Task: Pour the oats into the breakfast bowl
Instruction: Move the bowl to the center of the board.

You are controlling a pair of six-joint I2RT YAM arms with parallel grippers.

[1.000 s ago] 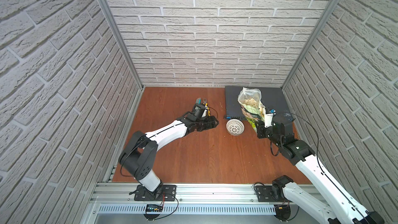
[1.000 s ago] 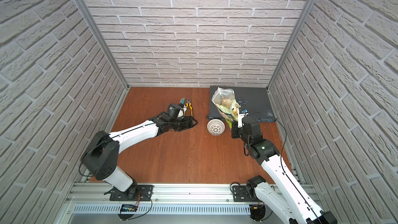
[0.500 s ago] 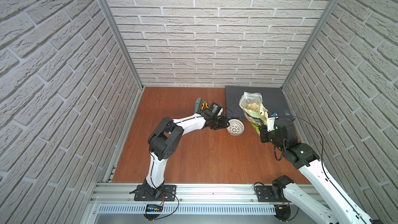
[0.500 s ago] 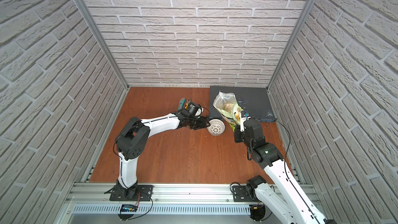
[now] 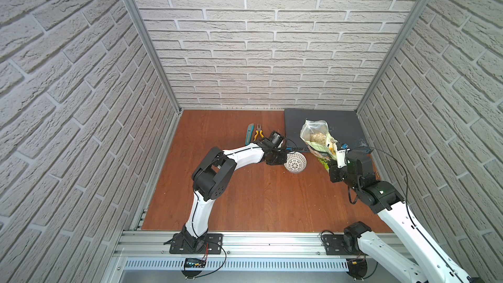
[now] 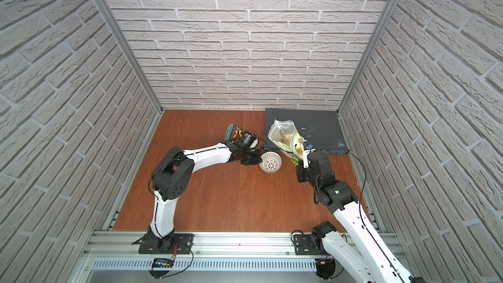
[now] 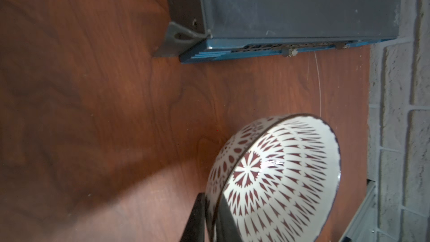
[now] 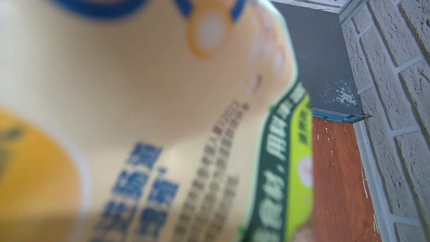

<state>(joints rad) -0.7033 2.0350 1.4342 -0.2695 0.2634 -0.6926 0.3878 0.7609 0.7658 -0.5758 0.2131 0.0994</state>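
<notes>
Toward the back of the table (image 5: 231, 202), a cutter (image 5: 250, 134) and pliers (image 5: 258, 133) lie side by side, just behind your left gripper (image 5: 280, 157). That gripper is still closing on the left rim of the bowl (image 5: 295, 162). The left wrist view shows one finger (image 7: 197, 215) outside the wall and one inside. The bowl sits just in front of the dark box (image 5: 345, 126); whether it lies flat on the wood, I cannot tell. To its right, apart from it, the pouch (image 5: 318, 142) is held up, mouth open upward, with the oats (image 5: 317, 138) showing inside. Your right gripper (image 5: 332, 163) grips the pouch low down, jaws partly closed on it.
</notes>
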